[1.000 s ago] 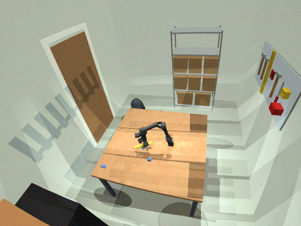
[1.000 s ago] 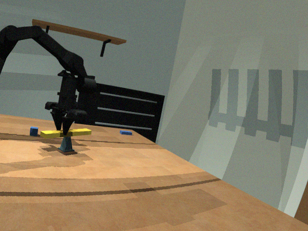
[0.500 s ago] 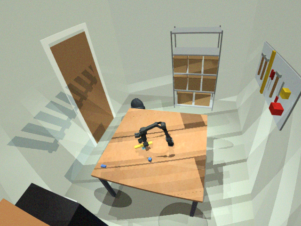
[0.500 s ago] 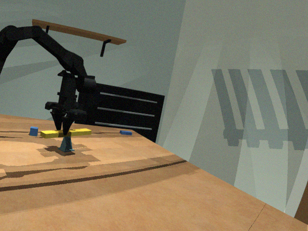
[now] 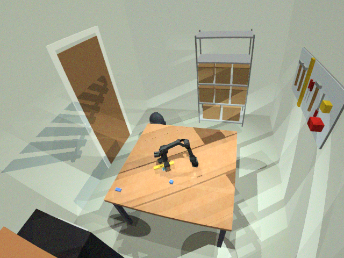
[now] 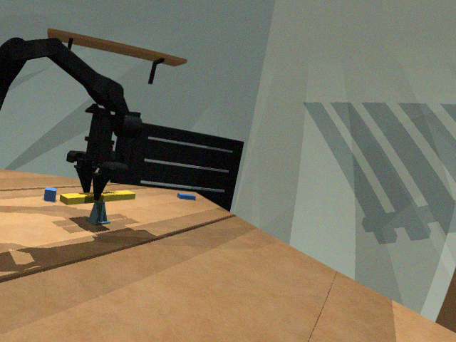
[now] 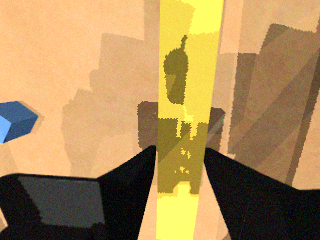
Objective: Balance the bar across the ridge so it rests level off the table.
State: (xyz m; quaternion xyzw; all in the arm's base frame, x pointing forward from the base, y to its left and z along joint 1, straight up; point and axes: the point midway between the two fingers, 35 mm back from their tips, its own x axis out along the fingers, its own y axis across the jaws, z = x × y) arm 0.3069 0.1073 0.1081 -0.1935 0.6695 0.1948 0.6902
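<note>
The yellow bar (image 5: pixel 157 167) (image 6: pixel 125 194) (image 7: pixel 200 75) lies across the top of the teal ridge (image 6: pixel 98 215), near its middle. It looks about level, with both ends off the table. The ridge stands upright on the table, and the bar hides it in the wrist view. My gripper (image 6: pixel 92 195) (image 7: pixel 179 151) points down and is slightly open. Its fingertips stand one on each side of the bar above the ridge, with a very narrow gap showing in the wrist view.
A blue cube (image 5: pixel 171 181) (image 6: pixel 50 194) (image 7: pixel 17 120) stands on the table (image 5: pixel 205 200) (image 6: pixel 221 287), off to one side of the bar. A flat blue block (image 5: pixel 118 189) (image 6: pixel 187 196) lies farther off, near a table corner.
</note>
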